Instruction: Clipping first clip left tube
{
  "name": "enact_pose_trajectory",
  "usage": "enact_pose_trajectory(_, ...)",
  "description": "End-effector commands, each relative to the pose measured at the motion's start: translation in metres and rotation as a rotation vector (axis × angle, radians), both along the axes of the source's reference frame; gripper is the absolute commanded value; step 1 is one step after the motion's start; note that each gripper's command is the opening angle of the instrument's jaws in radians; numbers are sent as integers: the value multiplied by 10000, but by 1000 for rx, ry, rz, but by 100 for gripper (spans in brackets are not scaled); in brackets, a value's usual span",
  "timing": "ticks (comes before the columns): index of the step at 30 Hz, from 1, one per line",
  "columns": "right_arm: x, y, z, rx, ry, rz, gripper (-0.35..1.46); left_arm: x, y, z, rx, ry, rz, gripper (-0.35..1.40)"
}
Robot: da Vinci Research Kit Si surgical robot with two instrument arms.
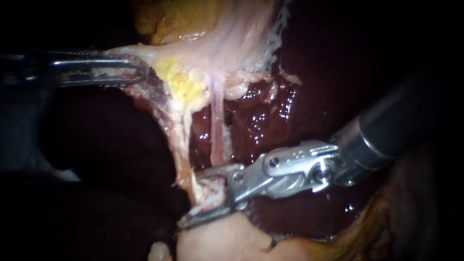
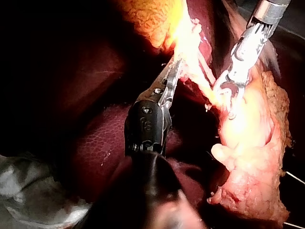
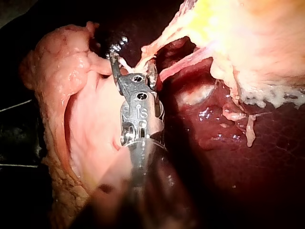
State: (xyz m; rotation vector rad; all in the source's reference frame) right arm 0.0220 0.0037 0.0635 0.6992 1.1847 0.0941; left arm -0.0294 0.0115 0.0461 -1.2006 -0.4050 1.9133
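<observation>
Pale and stringy, the left tube runs down from a patch of yellow fat to the right instrument; no clip shows anywhere along it, so by my reading the rest of the placing and the squeeze are what is left.

A second, pinker tube hangs from the fat just beside the first, on the side nearer the wet red liver; it lies outside the jaws.

The right instrument's jaws stand apart, one on either side of the left tube at the end farthest from the fat; the right wrist view agrees, with a pale strand crossing the gap between them; whether a clip sits loaded in the jaws I cannot tell.

The left instrument lies level with the fat and just beside it, on the side away from the liver; its jaws are clenched on the edge of the pale sheet that carries the fat, holding it taut so the tube stands clear.

What remains, as I judge it: finish the placing; make sure only the left tube lies in the gap; close; let go.
</observation>
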Motion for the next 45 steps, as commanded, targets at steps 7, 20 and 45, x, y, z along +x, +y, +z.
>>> enact_pose_trajectory(7,24,-2,-2,25,10,29,45,-3,1,0,0,1,-2,-35)
enact_pose_trajectory(20,32,-15,-4,76,-18,39,43,-2,2,2,0,1,-1,-35)
enact_pose_trajectory(45,48,-17,-48,249,-83,79,33,0,4,5,0,0,0,-35)
